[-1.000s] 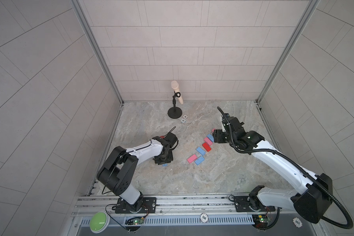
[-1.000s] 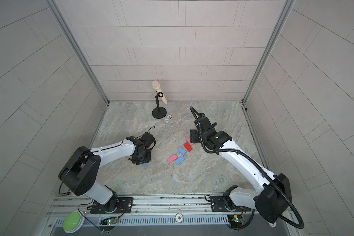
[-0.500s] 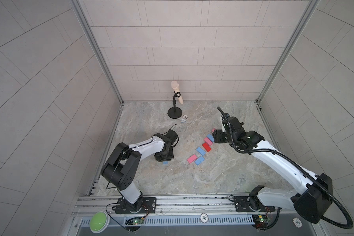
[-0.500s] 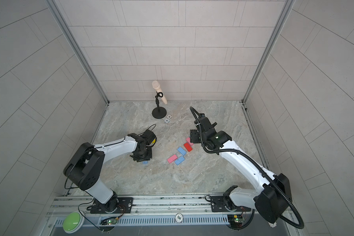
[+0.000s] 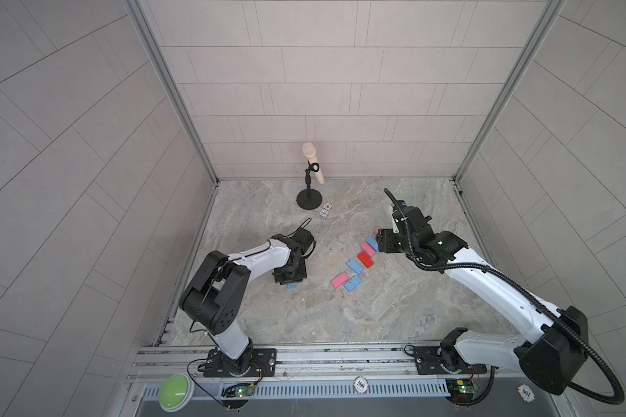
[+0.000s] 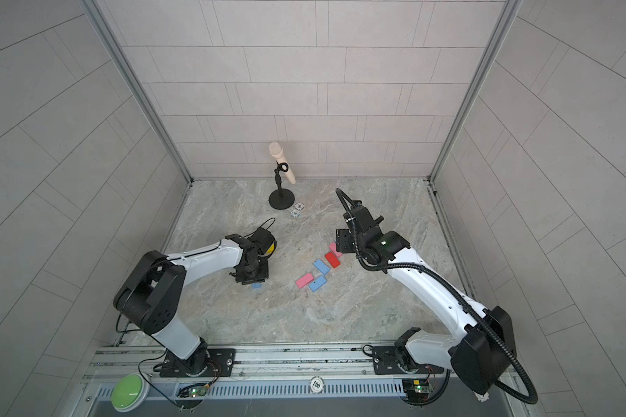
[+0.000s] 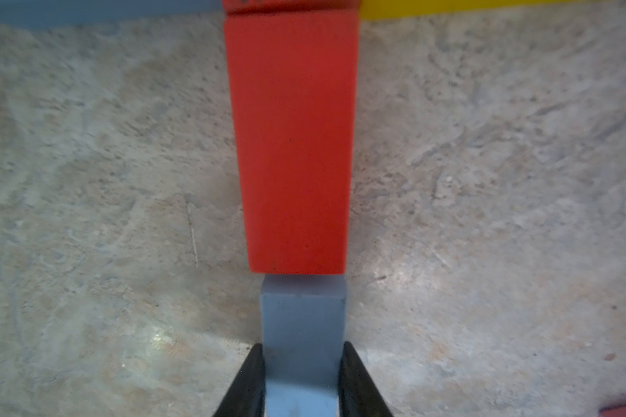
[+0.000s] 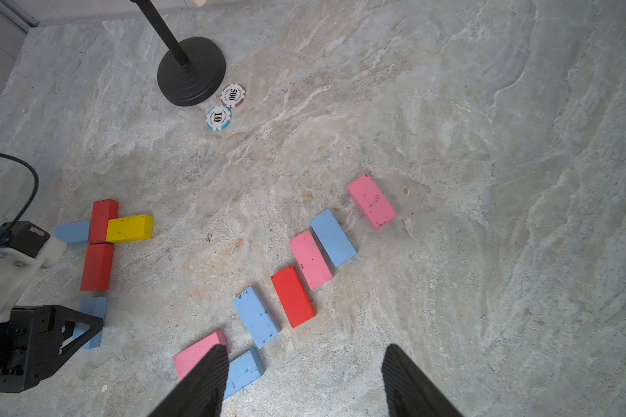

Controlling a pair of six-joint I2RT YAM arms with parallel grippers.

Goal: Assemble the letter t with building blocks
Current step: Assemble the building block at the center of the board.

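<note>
The left end effector [image 7: 301, 361] pinches a light blue block [image 7: 303, 317] by its long sides, low on the tabletop [image 7: 485, 180]. The block lies flat, its long axis in line with the red block [image 7: 293, 144] ahead of it, end to end; I cannot tell whether the ends touch. Beyond that, a second red block [image 8: 103, 221] continues the line. A yellow block [image 8: 130, 228] and another blue block [image 8: 73, 232] lie crosswise against its two sides. In both top views this stem runs from the front rail [image 5: 340, 355] toward the back wall [image 5: 340, 108], on the robot's left half of the tabletop.

The right end effector [image 8: 304, 364] is spread and empty, above the loose blocks [image 8: 292, 296].

Compared with a second ago, the elbow of the left arm [image 5: 261, 256] has shifted slightly toward the back wall, and the held block with it. The right arm [image 5: 485, 289] and the loose blocks lie as before.

The figure has five blocks: two red, two blue, one yellow. Seven are loose: three pink, three blue, one red. Two poker chips [image 8: 233, 95] sit beside the microphone stand [image 8: 191, 72].
</note>
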